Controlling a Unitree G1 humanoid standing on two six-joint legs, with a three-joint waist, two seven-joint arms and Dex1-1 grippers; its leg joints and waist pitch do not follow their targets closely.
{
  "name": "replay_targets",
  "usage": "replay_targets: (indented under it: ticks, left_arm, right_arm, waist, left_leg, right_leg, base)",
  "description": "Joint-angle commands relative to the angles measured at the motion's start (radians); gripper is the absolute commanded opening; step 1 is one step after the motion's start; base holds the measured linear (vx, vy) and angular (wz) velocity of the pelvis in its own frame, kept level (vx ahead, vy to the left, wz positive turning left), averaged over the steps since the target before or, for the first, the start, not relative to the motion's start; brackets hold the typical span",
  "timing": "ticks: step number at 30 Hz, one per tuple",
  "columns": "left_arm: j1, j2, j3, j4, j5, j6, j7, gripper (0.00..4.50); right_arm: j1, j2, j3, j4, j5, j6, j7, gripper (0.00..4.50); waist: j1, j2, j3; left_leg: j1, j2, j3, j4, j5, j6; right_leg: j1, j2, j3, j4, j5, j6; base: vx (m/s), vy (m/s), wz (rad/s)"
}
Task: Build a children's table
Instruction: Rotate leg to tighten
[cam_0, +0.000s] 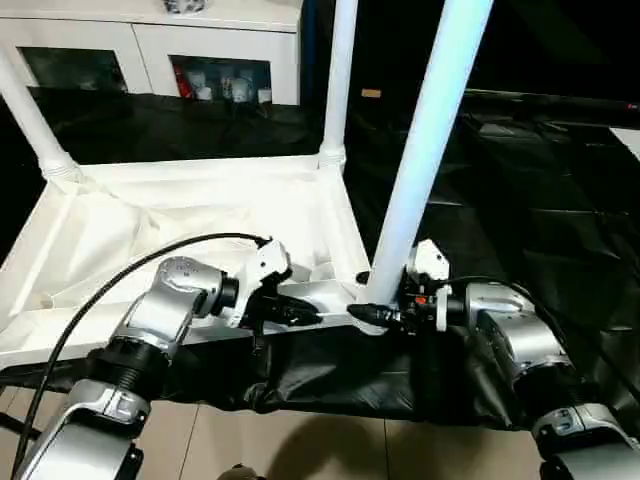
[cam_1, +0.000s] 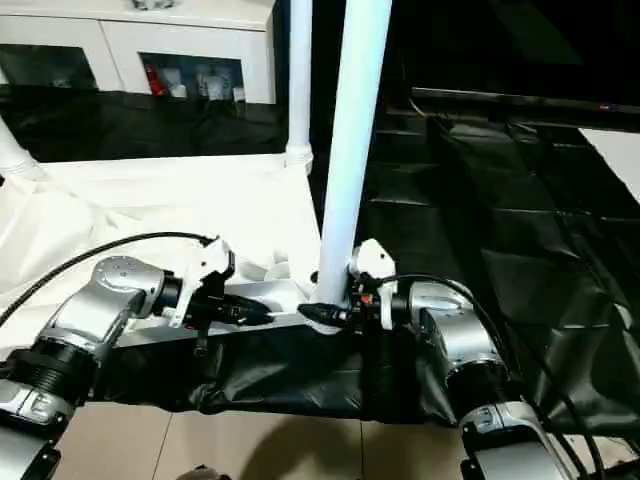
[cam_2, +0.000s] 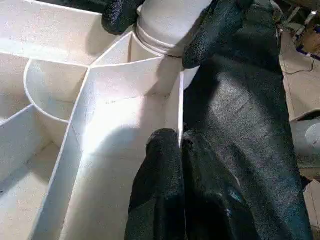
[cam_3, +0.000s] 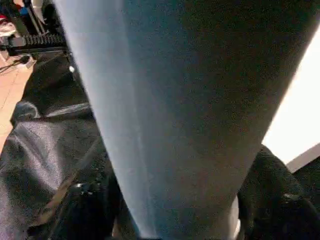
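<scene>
Currently children's table (cam_0: 190, 215) lies upside down on black surface (cam_0: 520, 190), its legs pointing straight up, near leg (cam_0: 420, 160) upright at the 5 o'clock corner with right claw (cam_0: 378, 316) clamped round its base, left claw (cam_0: 305, 314) pinched together on the near rim, 9 o'clock of that leg.

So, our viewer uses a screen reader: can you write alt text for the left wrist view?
The left gripper is shut on the rim of the upturned white tabletop. Beyond it, the right gripper's fingers flank the base of a white leg at the corner socket.
</scene>
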Motion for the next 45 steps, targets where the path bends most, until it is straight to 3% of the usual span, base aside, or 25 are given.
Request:
replay_targets:
  ticks: [1,8,13,18,20,22,23,25,27,31,34,39,41,45]
  left_arm:
    - [-0.017,-0.026,0.012,-0.041,-0.032,-0.013,0.030,0.00]
    - [-0.009,-0.046,0.035,-0.037,-0.019,-0.028,0.114,0.00]
    - [-0.033,-0.117,0.066,0.019,0.018,-0.037,0.307,0.00]
    - [-0.081,-0.235,0.073,0.097,0.060,-0.045,0.541,0.00]
    - [-0.100,-0.272,0.070,0.122,0.072,-0.064,0.607,0.00]
    - [-0.105,-0.282,0.063,0.130,0.082,-0.082,0.621,0.00]
    - [-0.106,-0.283,0.061,0.132,0.086,-0.089,0.619,0.00]
    - [-0.104,-0.280,0.059,0.129,0.084,-0.107,0.590,0.00]
    - [-0.098,-0.270,0.058,0.125,0.080,-0.127,0.554,0.00]
    - [-0.077,-0.224,0.047,0.106,0.064,-0.151,0.465,0.00]
    - [-0.070,-0.201,0.043,0.103,0.060,-0.162,0.433,0.00]
    - [-0.036,-0.114,0.037,0.067,0.022,-0.181,0.241,0.00]
    - [-0.033,-0.104,0.034,0.063,0.019,-0.180,0.217,0.00]
    - [-0.029,-0.068,0.023,0.050,-0.004,-0.169,0.132,0.00]
  right_arm:
    - [0.018,0.025,0.034,-0.009,-0.011,0.011,0.007,2.69]
    - [0.040,0.050,0.033,-0.018,-0.025,0.000,-0.071,2.61]
    - [0.047,0.132,-0.010,0.040,-0.064,-0.007,-0.341,2.61]
    - [-0.015,0.278,-0.090,0.164,-0.069,0.029,-0.735,2.61]
    - [-0.058,0.329,-0.094,0.210,-0.076,0.024,-0.825,2.61]
    - [-0.073,0.345,-0.075,0.215,-0.098,0.003,-0.828,2.61]
    - [-0.074,0.347,-0.067,0.213,-0.108,-0.007,-0.824,3.17]
    - [-0.070,0.343,-0.062,0.201,-0.115,-0.026,-0.808,3.17]
    - [-0.067,0.337,-0.078,0.196,-0.103,-0.040,-0.796,3.48]
    - [-0.058,0.287,-0.075,0.183,-0.092,-0.059,-0.717,3.84]
    - [-0.053,0.259,-0.070,0.175,-0.086,-0.066,-0.663,3.84]
    - [-0.022,0.113,-0.020,0.111,-0.086,-0.118,-0.353,3.84]
    - [-0.020,0.095,-0.012,0.103,-0.083,-0.124,-0.309,3.84]
    - [-0.014,0.034,0.011,0.072,-0.067,-0.132,-0.166,3.84]
  waist:
    - [0.000,0.007,-0.062]
    - [-0.004,0.008,-0.056]
    - [-0.012,0.004,-0.057]
    - [-0.028,0.009,-0.055]
    - [-0.029,0.018,-0.056]
    - [-0.028,0.014,-0.058]
    - [-0.028,0.014,-0.059]
    - [-0.026,0.014,-0.059]
    - [-0.026,0.018,-0.059]
    - [-0.028,0.017,-0.058]
    - [-0.030,0.017,-0.058]
    - [-0.026,0.014,-0.059]
    - [-0.023,0.015,-0.059]
    - [-0.017,0.013,-0.058]
  left_leg:
    - [0.005,0.039,-0.013,-0.058,-0.183,0.053]
    - [0.010,0.038,-0.015,-0.066,-0.253,0.025]
    - [0.010,0.036,-0.018,-0.068,-0.245,0.014]
    - [0.014,0.030,-0.020,-0.071,-0.271,-0.011]
    - [0.013,0.030,-0.021,-0.072,-0.273,-0.012]
    - [0.011,0.028,-0.019,-0.069,-0.272,-0.001]
    - [0.008,0.027,-0.019,-0.068,-0.259,0.009]
    - [0.006,0.027,-0.018,-0.067,-0.247,0.022]
    - [0.005,0.028,-0.018,-0.067,-0.236,0.029]
    - [0.003,0.028,-0.017,-0.066,-0.234,0.041]
    - [0.001,0.030,-0.017,-0.065,-0.224,0.052]
    - [0.002,0.032,-0.014,-0.060,-0.202,0.074]
    - [0.001,0.035,-0.012,-0.058,-0.191,0.083]
    - [0.002,0.038,-0.012,-0.058,-0.192,0.086]
  right_leg:
    - [0.059,-0.054,0.044,-0.063,-0.106,-0.253]
    - [0.057,-0.056,0.046,-0.078,-0.226,-0.220]
    - [0.055,-0.056,0.047,-0.079,-0.224,-0.205]
    - [0.050,-0.056,0.048,-0.090,-0.314,-0.173]
    - [0.049,-0.056,0.048,-0.090,-0.303,-0.170]
    - [0.051,-0.055,0.047,-0.090,-0.288,-0.165]
    - [0.053,-0.055,0.047,-0.088,-0.268,-0.163]
    - [0.054,-0.055,0.047,-0.088,-0.256,-0.162]
    - [0.054,-0.057,0.047,-0.087,-0.249,-0.163]
    - [0.055,-0.056,0.047,-0.086,-0.243,-0.174]
    - [0.057,-0.056,0.047,-0.083,-0.220,-0.186]
    - [0.061,-0.055,0.046,-0.075,-0.165,-0.215]
    - [0.059,-0.053,0.046,-0.071,-0.141,-0.226]
    - [0.059,-0.054,0.045,-0.069,-0.153,-0.237]
  base:
    - [0.000,0.000,0.00]
    - [0.000,0.000,0.00]
    - [0.000,0.000,0.00]
    - [0.000,0.000,0.00]
    - [0.000,0.000,0.00]
    - [0.000,0.000,0.00]
    - [0.000,0.000,0.00]
    - [0.000,0.000,0.00]
    - [0.000,0.000,0.00]
    - [0.000,0.000,0.00]
    - [0.000,0.000,0.00]
    - [0.000,0.000,0.00]
    - [0.000,0.000,0.00]
    - [0.000,0.000,0.00]
